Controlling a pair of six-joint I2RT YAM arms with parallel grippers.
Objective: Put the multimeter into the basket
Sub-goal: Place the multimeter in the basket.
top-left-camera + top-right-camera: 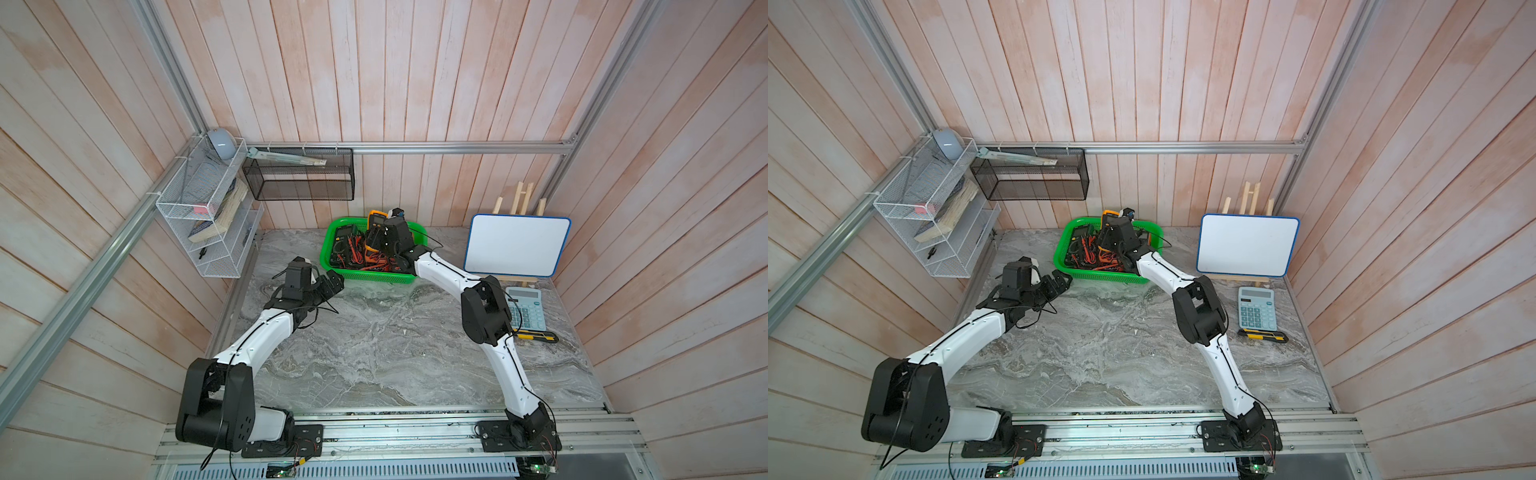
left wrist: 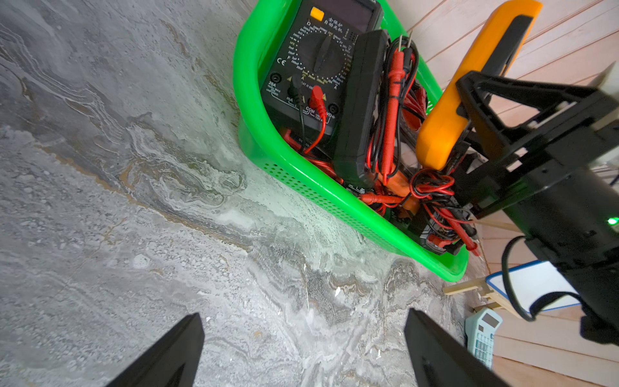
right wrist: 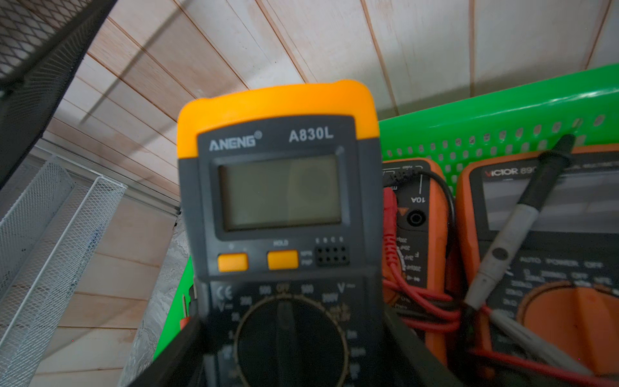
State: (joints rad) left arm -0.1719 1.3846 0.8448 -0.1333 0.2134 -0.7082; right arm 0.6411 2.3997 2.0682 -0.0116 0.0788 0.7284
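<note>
The multimeter [image 3: 278, 187], grey with a yellow casing, stands upright between the fingers of my right gripper [image 3: 291, 335], which is shut on its lower half around the dial. In both top views the multimeter [image 1: 376, 217] [image 1: 1111, 216] is held over the back part of the green basket [image 1: 327, 249] [image 1: 1061, 251] by the right gripper [image 1: 379, 239]. The basket [image 2: 301, 174] [image 3: 502, 110] holds other meters and red and black leads. My left gripper [image 1: 334, 282] [image 2: 303, 335] is open and empty, well above the marble just left of the basket's front corner.
A whiteboard [image 1: 517, 245] on a wooden easel stands right of the basket, with a calculator [image 1: 527, 309] and a utility knife [image 1: 536, 336] in front of it. A black mesh bin [image 1: 299, 174] and a white wire rack [image 1: 203, 216] hang on the walls at back left.
</note>
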